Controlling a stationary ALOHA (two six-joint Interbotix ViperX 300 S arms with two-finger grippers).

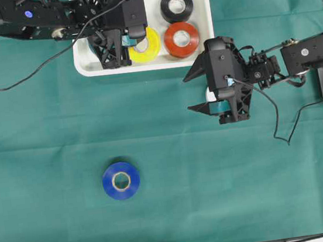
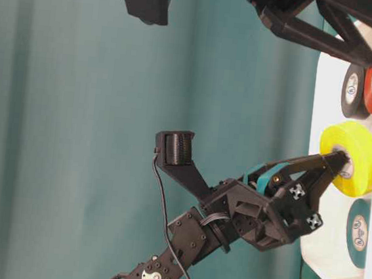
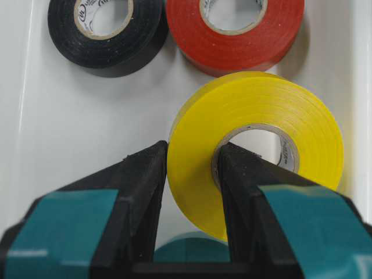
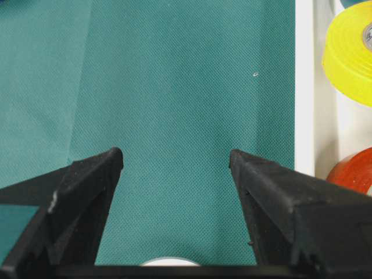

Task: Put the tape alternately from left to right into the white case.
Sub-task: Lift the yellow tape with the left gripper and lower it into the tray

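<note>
Tape in yellow is hanging pinched in my left hand over the white case; my right hand, gaping empty, is nearer the white roll.

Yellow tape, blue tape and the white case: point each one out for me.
yellow tape [image 3: 256, 99], left wrist view, on its glossy upper band.
blue tape [image 1: 107, 185], overhead view, on the blue ring left of its core.
white case [image 1: 143, 65], overhead view, on its near rim.
</note>
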